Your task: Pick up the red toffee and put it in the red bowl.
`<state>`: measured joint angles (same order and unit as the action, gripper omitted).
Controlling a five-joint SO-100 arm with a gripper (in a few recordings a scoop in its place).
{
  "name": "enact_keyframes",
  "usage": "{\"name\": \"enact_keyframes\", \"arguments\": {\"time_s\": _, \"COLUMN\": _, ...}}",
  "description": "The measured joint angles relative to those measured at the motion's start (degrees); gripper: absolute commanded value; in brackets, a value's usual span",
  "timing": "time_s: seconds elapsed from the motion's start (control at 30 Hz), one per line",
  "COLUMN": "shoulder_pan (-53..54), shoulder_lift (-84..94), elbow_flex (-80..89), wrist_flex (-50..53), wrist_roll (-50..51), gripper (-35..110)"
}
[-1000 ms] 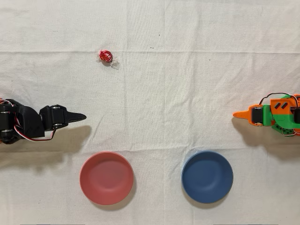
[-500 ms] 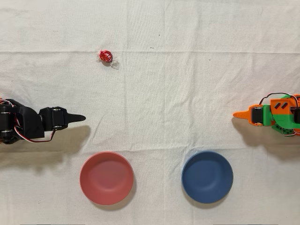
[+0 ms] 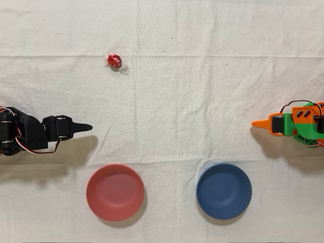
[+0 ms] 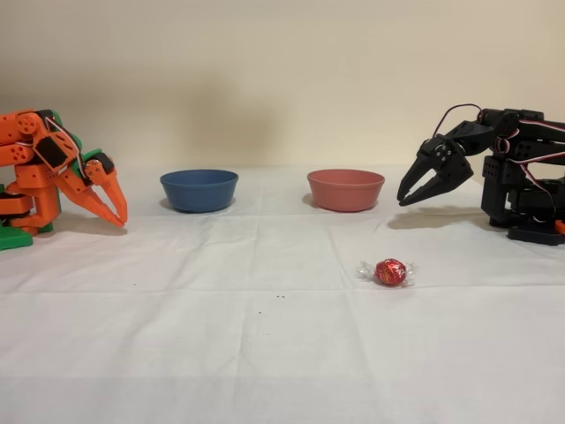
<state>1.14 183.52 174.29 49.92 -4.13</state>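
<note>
The gripper (image 4: 410, 197) is seen in the fixed view raised above the cloth (image 4: 265, 353), tips angled downward, its two fingers closed together and nothing held. In the overhead view the gripper (image 3: 83, 127) points rightward from the left edge, and only a single dark tip profile is discernible there. The toffee (image 3: 114, 60) lies on the cloth, well apart from the gripper, beyond its tip toward the top of the overhead view and slightly to the right. In the fixed view the toffee (image 4: 391, 271) is found nearer the camera than the gripper and a little to its left, with clear twisted ends lying flat either side. The red bowl (image 3: 115, 192) stands empty on the opposite side of the gripper from the toffee, near the bottom edge overhead. A blue bowl (image 3: 224, 191) stands beside it, apart. The orange arm (image 4: 53, 177) is recorded as idle.
</note>
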Motion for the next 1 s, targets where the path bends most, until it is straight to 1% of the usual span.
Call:
{"name": "enact_keyframes", "arguments": {"time_s": 0.7, "shoulder_pan": 0.00, "shoulder_lift": 0.00, "elbow_flex": 0.00, "wrist_flex": 0.00, "wrist_roll": 0.00, "gripper": 1}}
{"name": "enact_keyframes", "arguments": {"time_s": 0.8, "shoulder_pan": 0.00, "shoulder_lift": 0.00, "elbow_flex": 0.00, "wrist_flex": 0.00, "wrist_roll": 0.00, "gripper": 5}}
{"name": "enact_keyframes", "arguments": {"time_s": 1.0, "shoulder_pan": -0.44, "shoulder_lift": 0.00, "elbow_flex": 0.00, "wrist_flex": 0.00, "wrist_roll": -0.44, "gripper": 1}}
